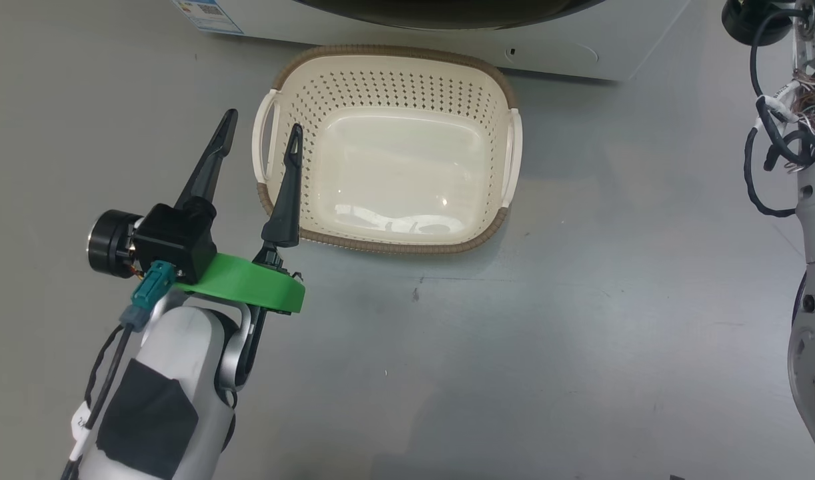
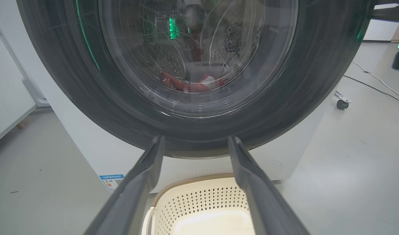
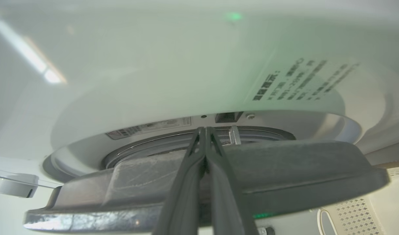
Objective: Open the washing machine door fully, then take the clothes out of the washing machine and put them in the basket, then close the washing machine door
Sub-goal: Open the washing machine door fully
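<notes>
**Grey floor** [image 1: 581,347], smooth and lightly scuffed, with the white washing machine [image 1: 601,47] standing at its far side.

**Door.** The washing machine door [image 3: 284,173] is ajar, not yet fully open. The right wrist view shows a gap between its black rim and the machine's front. The right tool [image 3: 204,130], fingers pressed together with nothing between them, has its tips in that gap behind the rim.

**Step in hand.** This is judged to be the opening. It would go best with the tool hooked behind the rim and following the door's arc about the hinge. On a straight outward pull the thin tips could slip off the glossy edge.

**Containers.** The drum [image 2: 232,42], seen through the glass, holds the clothes [image 2: 193,85], a red heap at its bottom. The basket [image 1: 381,51] sits on the floor just in front of the machine, below the door, and holds nothing.

**Left tool** [image 1: 263,123]. Its fingers are spread wide and empty, and it hangs by the basket's left handle.
</notes>
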Robot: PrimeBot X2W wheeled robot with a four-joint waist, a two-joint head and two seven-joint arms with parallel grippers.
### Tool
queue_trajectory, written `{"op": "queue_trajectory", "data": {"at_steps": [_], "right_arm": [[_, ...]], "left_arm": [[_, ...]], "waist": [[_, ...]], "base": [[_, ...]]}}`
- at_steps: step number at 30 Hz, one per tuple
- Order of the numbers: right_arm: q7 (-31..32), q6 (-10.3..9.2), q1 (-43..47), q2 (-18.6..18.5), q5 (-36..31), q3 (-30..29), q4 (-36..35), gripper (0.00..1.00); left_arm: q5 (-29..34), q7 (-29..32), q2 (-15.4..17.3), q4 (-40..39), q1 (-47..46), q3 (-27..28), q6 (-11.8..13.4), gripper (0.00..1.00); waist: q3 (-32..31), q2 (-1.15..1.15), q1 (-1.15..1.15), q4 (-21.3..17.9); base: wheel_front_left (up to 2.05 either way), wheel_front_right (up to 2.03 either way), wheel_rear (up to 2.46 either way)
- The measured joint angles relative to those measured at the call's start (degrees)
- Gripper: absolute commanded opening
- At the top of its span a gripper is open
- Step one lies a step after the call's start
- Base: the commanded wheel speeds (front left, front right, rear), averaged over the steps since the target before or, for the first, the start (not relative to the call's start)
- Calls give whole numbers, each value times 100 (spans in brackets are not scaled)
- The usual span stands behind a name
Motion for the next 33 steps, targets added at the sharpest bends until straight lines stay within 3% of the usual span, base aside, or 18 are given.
{"op": "queue_trajectory", "data": {"at_steps": [13, 21, 33], "right_arm": [[572, 204, -31, -69, 185, 73, 267, 0], [1063, 476, 96, -110, 369, 187, 421, 0], [1716, 715, 578, 134, 515, 486, 520, 0]], "left_arm": [[49, -16, -15, 116, -25, 33, -40, 100], [38, -16, -26, 144, -28, 134, -47, 100], [78, -16, -21, 324, -8, 192, -91, 100]], "waist": [[-16, 0, 0, -20], [-131, 0, 0, -81], [-437, 0, 0, -184]], "base": [[0, 0, 0], [0, 0, 0], [0, 0, 0]]}}
